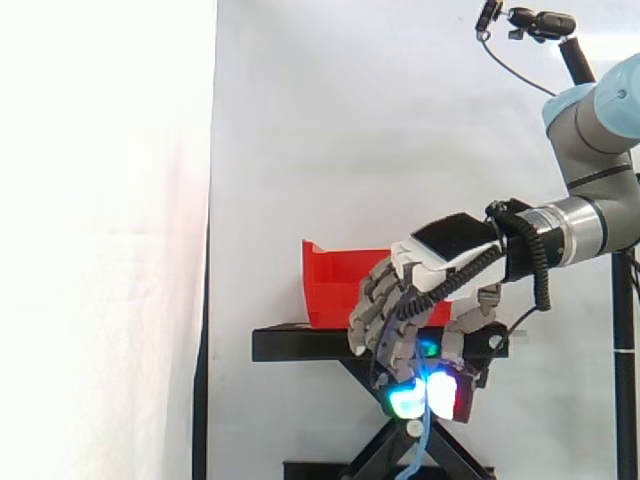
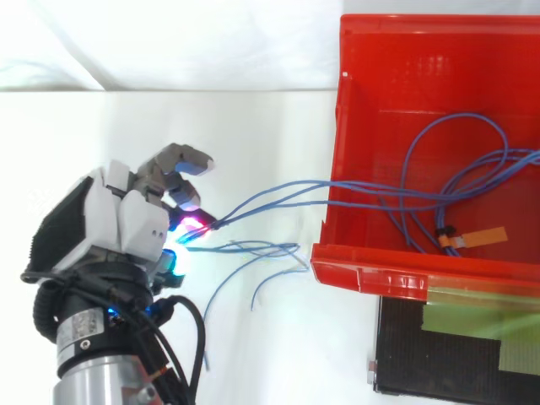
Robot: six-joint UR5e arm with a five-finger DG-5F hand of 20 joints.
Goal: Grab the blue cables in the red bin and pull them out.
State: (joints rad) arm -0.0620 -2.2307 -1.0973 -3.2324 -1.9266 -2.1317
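Hand (image 2: pixel 135 215), curled, pinches the cables (image 2: pixel 270 196); they stretch from it over the bin (image 2: pixel 380 274) wall, loops inside.

Bin (image 2: pixel 405 274) sits on stand (image 1: pixel 300 345), at right in top view. Hand (image 2: pixel 126 224) left of bin, outside it, fingers (image 2: pixel 181 160) pinching cables (image 2: pixel 278 192), which run rightward over bin wall into bin; loose ends between hand and bin.

No legible text, apparently.
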